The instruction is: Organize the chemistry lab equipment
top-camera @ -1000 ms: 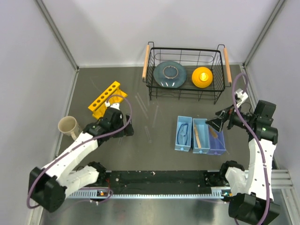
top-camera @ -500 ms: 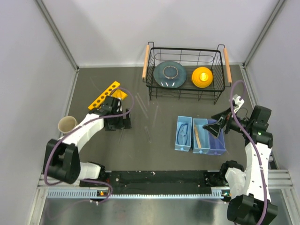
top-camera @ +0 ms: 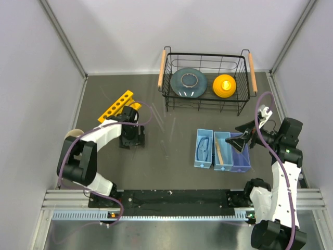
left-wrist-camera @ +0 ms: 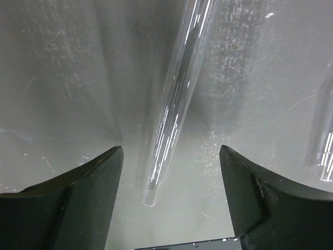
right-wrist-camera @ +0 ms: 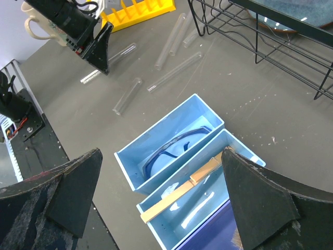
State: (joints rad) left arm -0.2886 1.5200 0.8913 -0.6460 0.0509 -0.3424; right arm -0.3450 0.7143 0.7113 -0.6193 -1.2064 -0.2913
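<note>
Hanging low over the worktop, the left pincer has its jaws apart, one dark finger on each side of a clear glass tube lying flat between them. Neither finger touches the glass.

The tube's end sits nearest the wrist, just ahead of the gap. Its long axis runs away from the pincer, leaning a little right, so the jaws stand across it. A plain squeeze looks enough to catch it near that end. A second tube lies off to the right, outside the jaws.

Farther on, seen from above, the yellow rack sits just beyond this arm, so the left is much the nearer one. The right pincer, jaws wide and holding nothing, hovers well apart over the blue bins. The safety glasses and wooden clamp lie in them.
</note>
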